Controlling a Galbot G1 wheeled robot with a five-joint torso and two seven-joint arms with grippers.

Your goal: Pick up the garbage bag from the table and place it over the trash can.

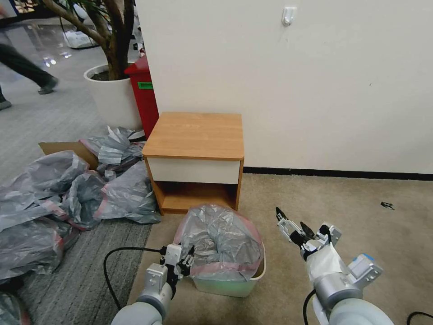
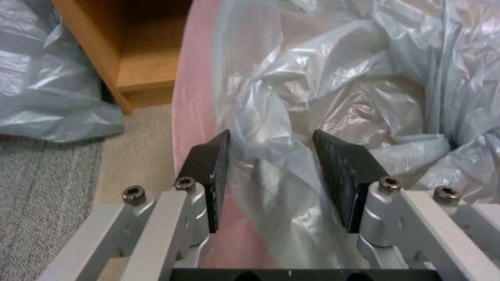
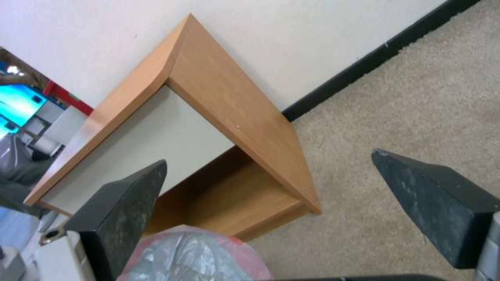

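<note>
Jaws on my left gripper (image 2: pixel 271 181) stand parted, straddling a fold of the garbage bag (image 1: pixel 219 241) at the near left rim of the trash can (image 1: pixel 228 285); the film runs between the pads but I cannot say it is pinched. My right gripper (image 1: pixel 293 224) hangs in the air to the right of the can, jaws spread wide with nothing between them.

I see the bag already draped into the can, its pink-red band folded over the rim along the front and left, its grey film puffed up above the opening. A bare corner of beige rim shows at the can's right side. The counter (image 1: pixel 196 134) stands just behind the can, its top bare, the shelf under the white drawer front bare too.

From my left wrist camera I get the crumpled inside of the bag. My right wrist camera looks past its pads at the counter's side panel and the bag's band below. A heap of grey bags (image 1: pixel 67 198) lies on the floor to the left.
</note>
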